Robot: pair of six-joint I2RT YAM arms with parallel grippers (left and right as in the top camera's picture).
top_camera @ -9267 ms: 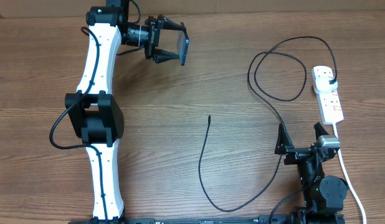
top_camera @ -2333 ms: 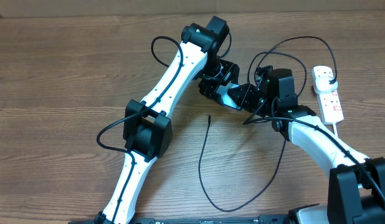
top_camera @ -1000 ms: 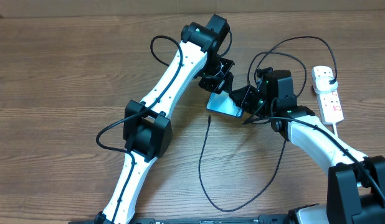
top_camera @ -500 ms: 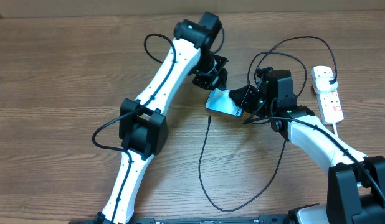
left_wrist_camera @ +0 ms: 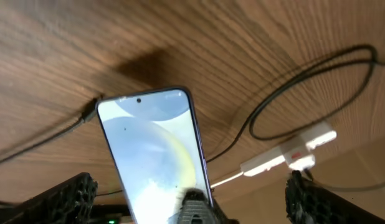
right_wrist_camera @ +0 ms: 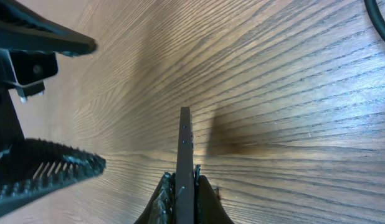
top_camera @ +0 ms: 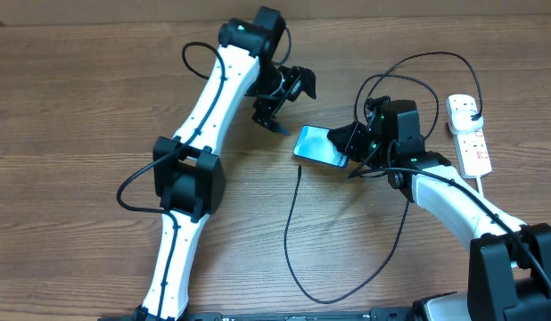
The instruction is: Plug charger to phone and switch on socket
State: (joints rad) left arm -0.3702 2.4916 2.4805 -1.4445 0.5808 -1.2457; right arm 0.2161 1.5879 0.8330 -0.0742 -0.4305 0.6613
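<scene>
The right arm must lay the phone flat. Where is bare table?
Widest: left of the left arm. Smaller: inside the charger curve, below the phone. Crowded: cable loops beside the socket.

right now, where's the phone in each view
Overhead: phone right of centre, screen showing, its right end in the right fingers.
Left wrist: lower middle, screen toward the camera.
Right wrist: bottom middle, edge-on, a thin dark strip.
Shared landmark: the right fingers clamped on its end, at the bottom edge of both wrist views.
</scene>
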